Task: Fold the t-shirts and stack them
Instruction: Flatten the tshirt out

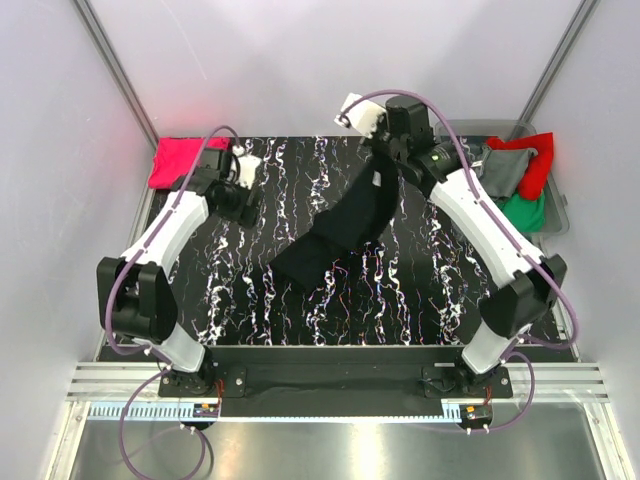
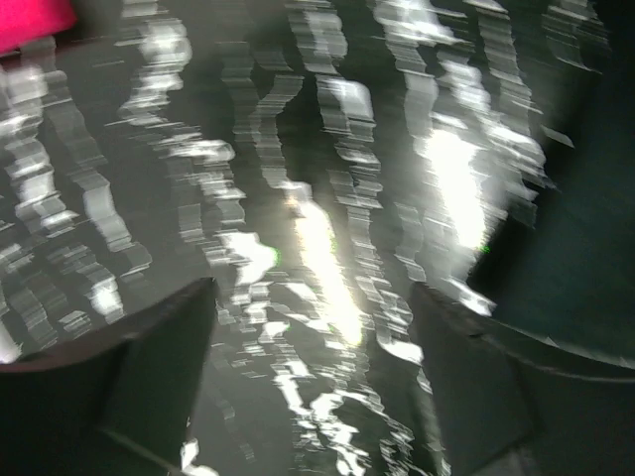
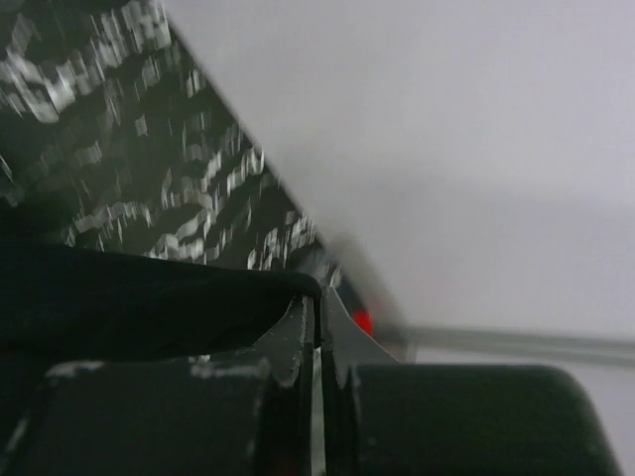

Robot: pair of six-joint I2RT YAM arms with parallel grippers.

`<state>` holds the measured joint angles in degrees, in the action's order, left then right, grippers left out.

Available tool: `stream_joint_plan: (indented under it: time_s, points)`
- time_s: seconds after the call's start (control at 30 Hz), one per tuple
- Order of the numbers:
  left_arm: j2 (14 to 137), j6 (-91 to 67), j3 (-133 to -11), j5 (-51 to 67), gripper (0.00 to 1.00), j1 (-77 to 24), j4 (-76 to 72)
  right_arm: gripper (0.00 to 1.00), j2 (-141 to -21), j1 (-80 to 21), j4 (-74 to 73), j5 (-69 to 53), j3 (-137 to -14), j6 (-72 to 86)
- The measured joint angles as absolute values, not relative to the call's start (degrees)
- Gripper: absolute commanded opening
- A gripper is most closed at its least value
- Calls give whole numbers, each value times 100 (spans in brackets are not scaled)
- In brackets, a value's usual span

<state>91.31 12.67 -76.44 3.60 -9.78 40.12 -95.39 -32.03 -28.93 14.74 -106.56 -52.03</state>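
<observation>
My right claw (image 3: 317, 297) is pressed together on an edge of the black t-shirt (image 1: 340, 225) at the far side of the table (image 1: 250, 290), and the cloth trails back toward the middle. My left claw (image 2: 313, 327) hangs spread and empty over bare table, near the pink-red t-shirt (image 1: 180, 160) in the far left corner. The other t-shirts (image 1: 520, 170) lie heaped in the bin (image 1: 556, 215) on the right. I judge we're at spreading out: next, my left claw must pinch a second corner so the shirt can be laid flat.
</observation>
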Motion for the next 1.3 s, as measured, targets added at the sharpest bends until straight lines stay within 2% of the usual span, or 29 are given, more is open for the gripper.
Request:
stream_joint_plan:
  time_s: [0.1, 0.27, 0.37, 0.53, 0.57, 0.6, 0.63, 0.67, 0.8, 0.93, 1.13, 1.3]
  points:
    - [9065, 1356, -7533, 1063, 71, -1181, 4209, 0, -9804, -2679, -2941, 1697, -10182, -5043]
    - [9448, 1409, -7540, 1938, 67, -1594, 4449, 0, -9950, -2346, -2982, 1861, -9896, -4831]
    - [10204, 1417, -7804, 2399, 61, -1682, 4716, 0, -9948, -2399, -2930, 1859, -9896, -4770]
    - [11430, 1490, -8392, 2842, 61, -1675, 5107, 0, -9939, -2425, -2851, 1859, -9896, -4707]
    - [11594, 1507, -8471, 2930, 56, -1675, 5183, 0, -9937, -2425, -2849, 1859, -9896, -4696]
    - [11688, 1514, -8519, 3004, 44, -1671, 5236, 0, -9935, -2425, -2847, 1859, -9896, -4687]
    - [11780, 1514, -8571, 3114, 24, -1669, 5325, 0, -9933, -2427, -2842, 1859, -9889, -4676]
    - [11843, 1509, -8626, 3214, 0, -1664, 5424, 0, -9931, -2425, -2834, 1859, -9878, -4670]
    - [11883, 1627, -8858, 3393, 0, -1660, 5682, 0, -9929, -2425, -2832, 1857, -9863, -4661]
    - [11570, 1763, -9080, 3092, 0, -1656, 5791, 0, -9955, -2362, -2873, 1833, -9948, -4368]
    - [10057, 2141, -9887, 2495, 0, -1643, 5662, 0, -10549, -1949, -3227, 1490, -11603, -2969]
    - [8739, 2563, -10495, 2491, 0, -1710, 5542, 0, -10210, -1774, -3212, 1245, -11688, -2261]
